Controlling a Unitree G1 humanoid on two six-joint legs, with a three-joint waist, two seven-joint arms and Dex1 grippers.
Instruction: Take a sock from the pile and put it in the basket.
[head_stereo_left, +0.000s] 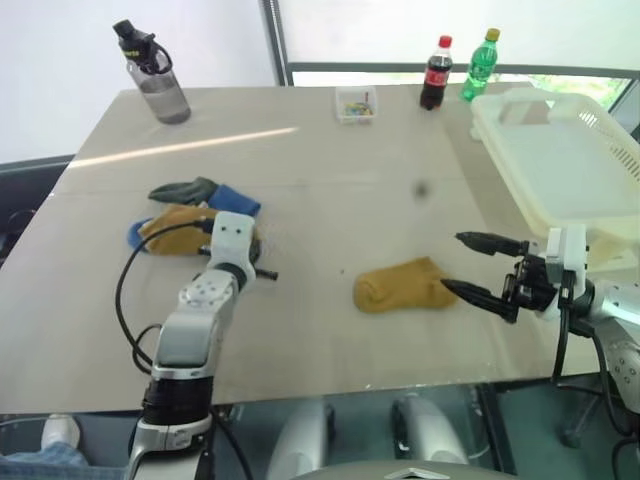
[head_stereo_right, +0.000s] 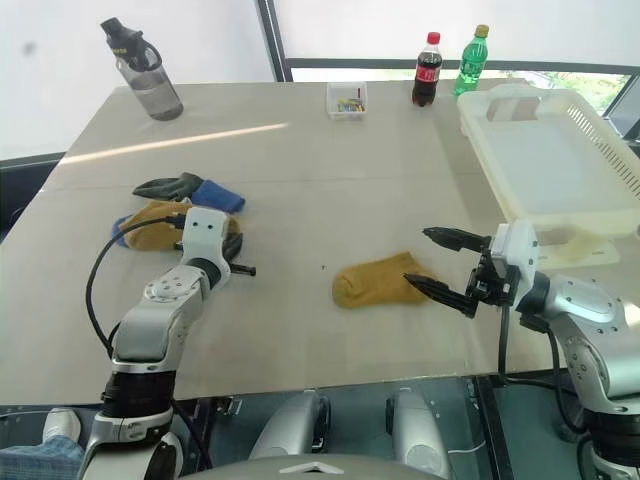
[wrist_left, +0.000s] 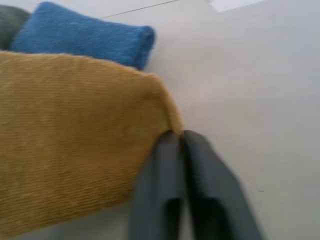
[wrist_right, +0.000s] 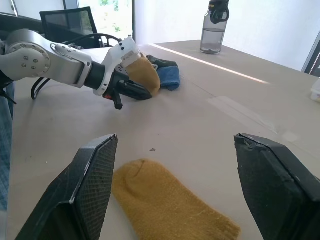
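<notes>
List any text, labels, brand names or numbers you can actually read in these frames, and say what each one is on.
No text can be read.
Dark cola bottle: red label, lettering too small to read.
Green bottle: label too small to read.
Grey water bottle: no markings legible.
Small clear box: coloured contents, no lettering readable.
Basket, socks, grippers: no writing visible.

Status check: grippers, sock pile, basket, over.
Left gripper shut at mustard sock's edge in pile. Right gripper open beside loose mustard sock. Basket empty, path unobstructed.
</notes>
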